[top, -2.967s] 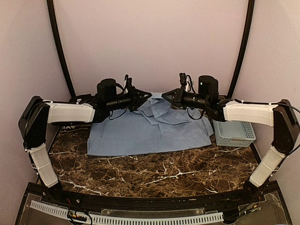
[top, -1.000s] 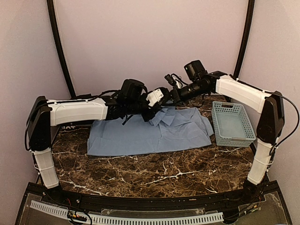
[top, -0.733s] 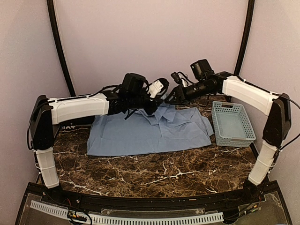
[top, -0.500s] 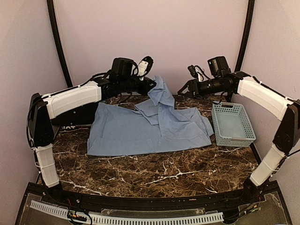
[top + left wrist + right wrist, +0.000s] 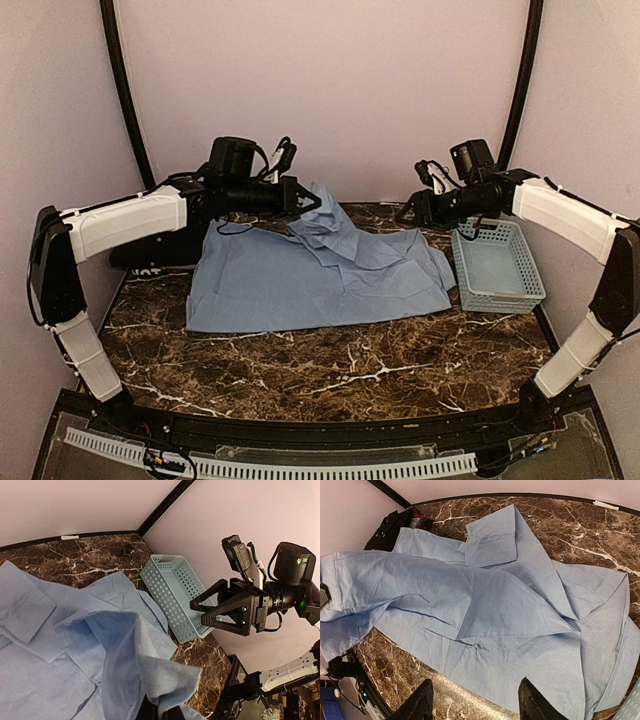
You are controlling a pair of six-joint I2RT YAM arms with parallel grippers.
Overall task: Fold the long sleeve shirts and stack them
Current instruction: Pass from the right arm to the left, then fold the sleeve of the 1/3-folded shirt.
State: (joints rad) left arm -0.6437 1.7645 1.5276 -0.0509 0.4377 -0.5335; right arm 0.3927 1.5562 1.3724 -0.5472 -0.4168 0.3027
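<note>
On the marble table point(image 5: 330, 375), the light blue long sleeve shirt point(image 5: 300, 285) lies from centre toward 12 o'clock, rumpled at 1 o'clock. It looks light and limp; a hem or collar edge should hold better than mid-panel. At 11 o'clock the left gripper point(image 5: 303, 197) pinches a raised fold; at 1 o'clock the right gripper point(image 5: 412, 210) hangs spread and empty, near the lattice basket point(image 5: 497, 265).

Long sleeve shirt point(image 5: 320, 275): plain light blue throughout.
Table point(image 5: 330, 365): dark brown marble, white veining.
Basket point(image 5: 500, 300): pale blue-green, perforated lattice.
Wall point(image 5: 330, 90): flat pale lilac.
Frame pole point(image 5: 123, 90): black.
Left arm point(image 5: 120, 220), right arm point(image 5: 565, 215): white shells, black joints.
</note>
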